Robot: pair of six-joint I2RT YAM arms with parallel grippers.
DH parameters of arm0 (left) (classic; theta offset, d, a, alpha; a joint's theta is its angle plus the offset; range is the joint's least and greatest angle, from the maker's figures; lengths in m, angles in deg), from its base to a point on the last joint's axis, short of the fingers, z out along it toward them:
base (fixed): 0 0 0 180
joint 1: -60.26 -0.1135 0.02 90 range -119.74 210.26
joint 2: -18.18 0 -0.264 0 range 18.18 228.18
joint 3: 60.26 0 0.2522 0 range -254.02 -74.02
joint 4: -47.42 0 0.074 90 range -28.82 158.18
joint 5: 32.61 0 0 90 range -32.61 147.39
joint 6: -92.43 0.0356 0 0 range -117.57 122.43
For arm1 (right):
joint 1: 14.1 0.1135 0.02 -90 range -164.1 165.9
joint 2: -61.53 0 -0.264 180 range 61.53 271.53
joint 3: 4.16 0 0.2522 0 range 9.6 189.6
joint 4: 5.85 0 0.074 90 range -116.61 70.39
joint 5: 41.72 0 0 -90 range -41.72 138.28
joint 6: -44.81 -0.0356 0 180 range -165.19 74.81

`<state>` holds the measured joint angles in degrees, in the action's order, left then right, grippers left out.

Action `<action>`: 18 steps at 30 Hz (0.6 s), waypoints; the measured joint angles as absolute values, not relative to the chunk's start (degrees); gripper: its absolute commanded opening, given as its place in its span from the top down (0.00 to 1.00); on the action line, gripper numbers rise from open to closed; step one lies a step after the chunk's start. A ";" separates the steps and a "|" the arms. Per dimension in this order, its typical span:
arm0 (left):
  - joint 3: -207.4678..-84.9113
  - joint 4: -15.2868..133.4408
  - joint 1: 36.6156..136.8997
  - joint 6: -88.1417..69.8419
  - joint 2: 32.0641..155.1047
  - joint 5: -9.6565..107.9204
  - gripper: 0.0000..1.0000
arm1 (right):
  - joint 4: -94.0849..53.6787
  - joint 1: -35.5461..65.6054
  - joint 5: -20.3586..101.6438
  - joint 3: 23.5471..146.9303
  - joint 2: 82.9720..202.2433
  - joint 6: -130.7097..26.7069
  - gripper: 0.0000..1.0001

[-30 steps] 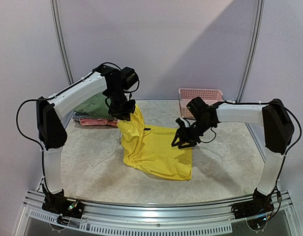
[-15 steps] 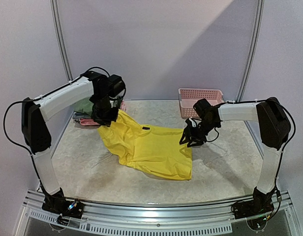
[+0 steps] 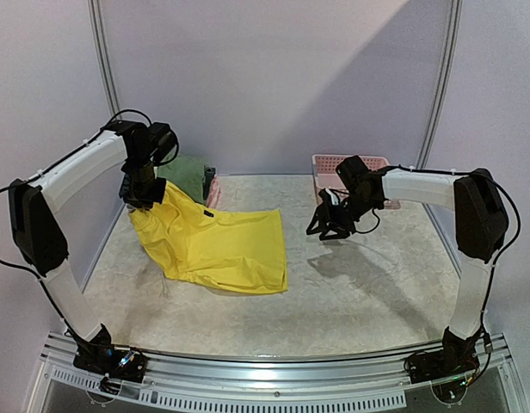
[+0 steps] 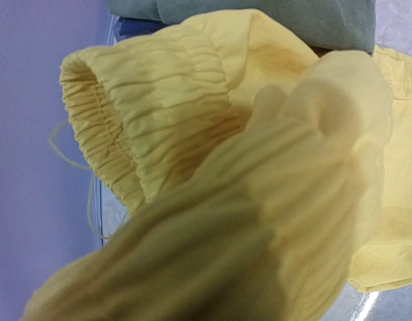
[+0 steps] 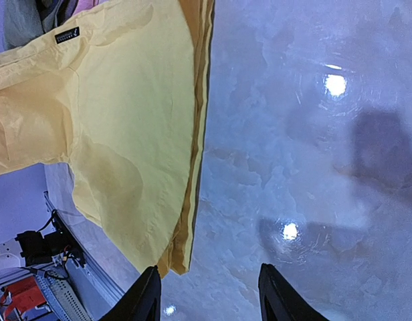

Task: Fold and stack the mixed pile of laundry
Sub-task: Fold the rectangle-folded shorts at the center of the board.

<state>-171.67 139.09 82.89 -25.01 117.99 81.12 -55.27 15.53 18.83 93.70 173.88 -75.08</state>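
Note:
The bright yellow shorts (image 3: 218, 245) lie spread on the table, their left end lifted. My left gripper (image 3: 144, 200) is shut on the gathered waistband (image 4: 159, 134) at that end. In the left wrist view cloth covers my fingers. The olive-green shirt (image 3: 186, 176) lies folded at the back left, just behind the left gripper, and also shows in the left wrist view (image 4: 259, 13). My right gripper (image 3: 325, 228) is open and empty above bare table, right of the shorts. In the right wrist view (image 5: 209, 277) the shorts' edge (image 5: 126, 134) lies ahead of the gap between its fingertips.
A pink lattice basket (image 3: 355, 165) stands at the back right, behind my right arm. A pink garment (image 3: 212, 185) lies under the green shirt. The marbled tabletop (image 3: 377, 275) runs to a metal rail at the front edge.
My left gripper has pulled the shorts' waistband left, and the shorts slid left with it. My right gripper has come away from the shorts' right edge and moved back.

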 measured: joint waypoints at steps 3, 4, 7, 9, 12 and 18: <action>-174.11 139.70 83.52 -25.23 119.63 80.40 1.00 | -55.55 15.53 18.77 94.38 173.88 -75.49 0.50; -175.86 139.85 84.18 -25.49 120.83 79.94 1.00 | -55.62 15.51 18.79 94.42 173.88 -75.64 0.50; -182.25 140.12 87.31 -26.85 125.44 77.75 1.00 | -56.05 15.53 18.79 94.42 173.88 -75.93 0.50; -187.88 139.66 90.39 -28.16 129.62 75.59 1.00 | -56.38 15.53 18.81 94.42 173.88 -75.93 0.50; -193.89 139.16 94.34 -30.26 134.86 72.31 1.00 | -56.73 15.53 19.01 94.38 173.88 -75.95 0.50; -200.17 138.76 99.37 -32.57 142.77 67.44 1.00 | -56.40 15.53 18.98 93.72 174.54 -76.21 0.50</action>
